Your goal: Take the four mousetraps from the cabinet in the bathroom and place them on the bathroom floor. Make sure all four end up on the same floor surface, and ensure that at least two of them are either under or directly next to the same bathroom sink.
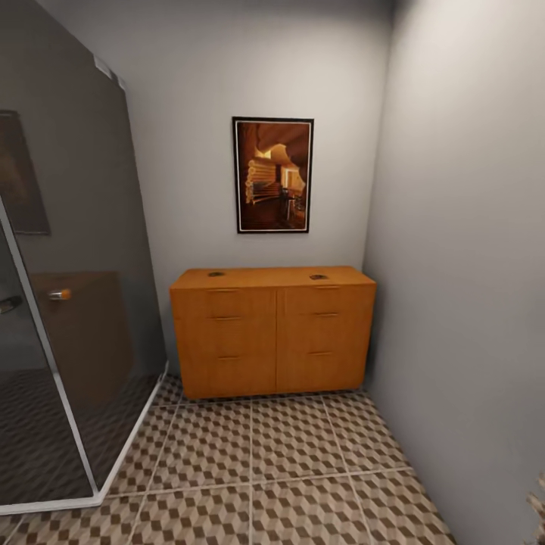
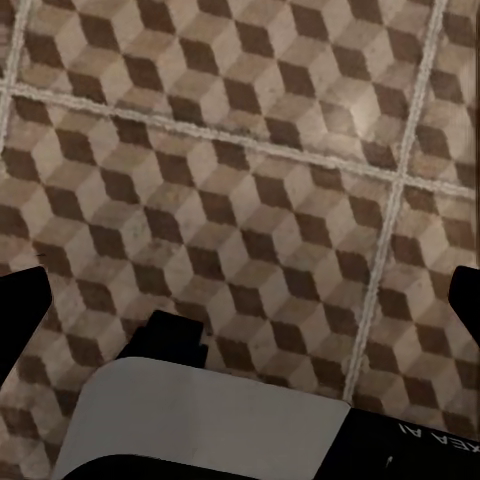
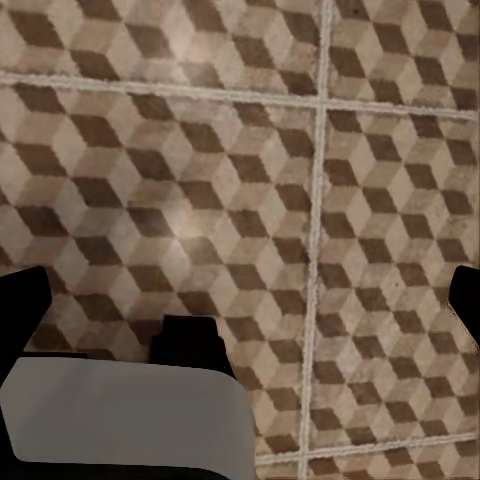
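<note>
The bathroom floor [image 1: 288,484] of brown, beige and cream cube-pattern tiles spreads out ahead of me. My left gripper [image 2: 240,305] hangs over the same tiles [image 2: 250,150]; its dark fingertips [image 2: 20,310] sit far apart at the frame's edges, open with nothing between them. My right gripper [image 3: 240,305] is likewise open and empty above the tiled floor [image 3: 200,150], with one fingertip [image 3: 22,300] at the edge. The cabinet is in view ahead with two mousetraps on top; the sink is out of view.
The orange wooden cabinet [image 1: 272,333] stands against the far wall with two small dark mousetraps [image 1: 216,273] on top, under a framed picture [image 1: 272,174]. A dark glass shower enclosure [image 1: 68,303] fills the left side. A grey wall [image 1: 469,265] closes the right.
</note>
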Robot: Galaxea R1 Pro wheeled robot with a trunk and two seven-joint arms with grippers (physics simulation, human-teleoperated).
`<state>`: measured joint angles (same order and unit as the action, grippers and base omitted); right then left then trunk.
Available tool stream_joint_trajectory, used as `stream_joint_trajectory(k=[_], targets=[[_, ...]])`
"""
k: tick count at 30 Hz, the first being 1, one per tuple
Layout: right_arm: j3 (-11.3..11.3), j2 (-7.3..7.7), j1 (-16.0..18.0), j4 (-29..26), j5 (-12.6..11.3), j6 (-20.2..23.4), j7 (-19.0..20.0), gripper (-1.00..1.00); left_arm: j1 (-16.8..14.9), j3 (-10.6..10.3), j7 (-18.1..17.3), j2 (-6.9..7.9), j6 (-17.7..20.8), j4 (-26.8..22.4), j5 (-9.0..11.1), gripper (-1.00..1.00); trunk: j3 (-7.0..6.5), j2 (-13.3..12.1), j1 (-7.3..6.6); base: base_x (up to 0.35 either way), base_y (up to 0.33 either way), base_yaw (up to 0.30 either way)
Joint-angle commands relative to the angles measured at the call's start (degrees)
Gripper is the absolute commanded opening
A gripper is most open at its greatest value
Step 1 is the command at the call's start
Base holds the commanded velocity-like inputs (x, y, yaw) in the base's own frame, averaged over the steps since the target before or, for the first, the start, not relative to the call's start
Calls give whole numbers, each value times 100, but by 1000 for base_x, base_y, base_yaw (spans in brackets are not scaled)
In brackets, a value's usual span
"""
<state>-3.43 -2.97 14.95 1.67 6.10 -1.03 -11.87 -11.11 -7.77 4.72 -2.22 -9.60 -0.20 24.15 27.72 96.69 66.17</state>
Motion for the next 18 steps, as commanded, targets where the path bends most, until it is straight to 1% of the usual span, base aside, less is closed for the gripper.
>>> stream_joint_trajectory(k=[1,18], targets=[[-31,-2,8,18,41,-11,-30,100,-4,-49,21,-1,-16,2,37,100,6,3,3,322,0,1],[-29,-2,8,18,41,-11,-28,100,-5,-49,24,2,-16,2,37,100,6,3,3,322,0,0]])
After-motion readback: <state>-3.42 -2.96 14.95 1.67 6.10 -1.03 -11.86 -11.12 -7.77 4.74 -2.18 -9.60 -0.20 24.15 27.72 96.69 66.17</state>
